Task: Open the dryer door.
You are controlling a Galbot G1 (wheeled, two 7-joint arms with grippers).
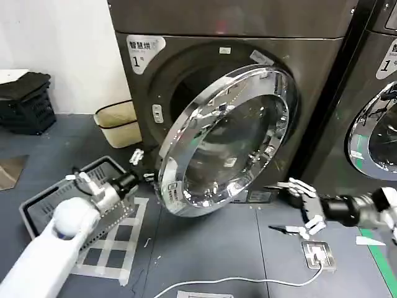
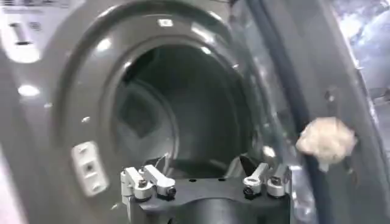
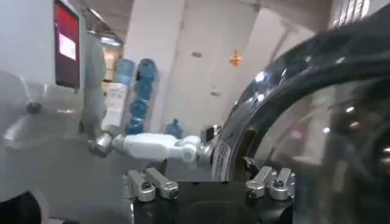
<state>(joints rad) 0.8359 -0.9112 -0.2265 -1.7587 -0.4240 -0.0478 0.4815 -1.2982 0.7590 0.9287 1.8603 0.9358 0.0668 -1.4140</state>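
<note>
Door (image 1: 226, 146) partly swung open; our left hand (image 1: 139, 177), spread, sits at its near-left rim. Next: push wider. Right hand (image 1: 304, 208) spread, idle.

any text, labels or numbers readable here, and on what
"1": on the white badge at the top left of the dryer front; the characters above it start "智慧烘".
"1": on the neighbouring machine's badge, cut off by the frame edge.
White sticker on the dryer door rim: too small to read.
Red screen: blurred.
</note>
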